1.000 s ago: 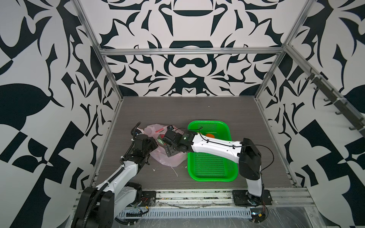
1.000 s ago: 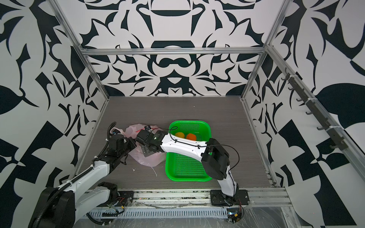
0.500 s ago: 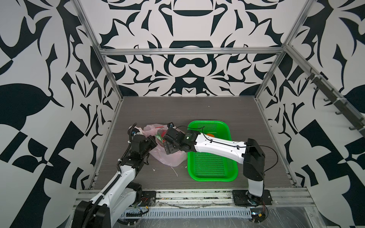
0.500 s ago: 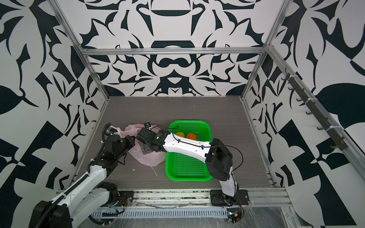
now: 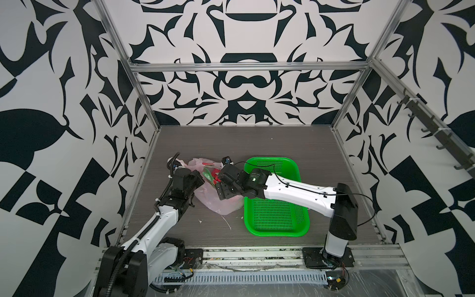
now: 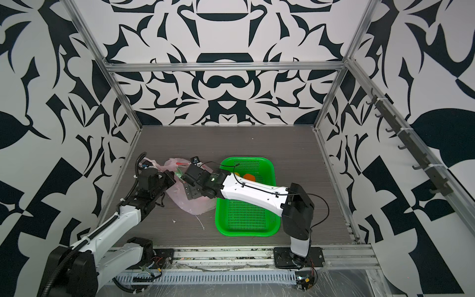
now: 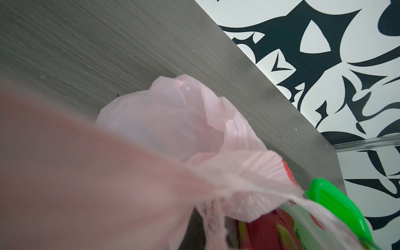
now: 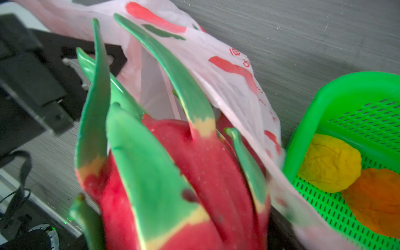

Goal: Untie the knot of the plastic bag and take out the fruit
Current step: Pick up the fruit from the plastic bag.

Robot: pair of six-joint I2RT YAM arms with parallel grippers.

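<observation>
The plastic bag [image 5: 218, 205], left of centre in both top views, is clenched in the left fingers [image 5: 200, 180]. The right fingers [image 5: 223, 191], spread wide, grasp a dragon fruit [image 8: 173, 173] at its mouth. Just right, the green basket [image 5: 277, 218] on the desk [image 5: 257, 144] holds a yellow fruit [image 8: 329, 162] and an orange fruit [image 8: 378, 201].

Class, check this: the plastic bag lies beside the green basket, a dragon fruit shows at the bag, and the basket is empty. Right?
The basket is not empty: the right wrist view shows a yellow fruit and an orange fruit in it. The plastic bag and dragon fruit are as stated.
</observation>
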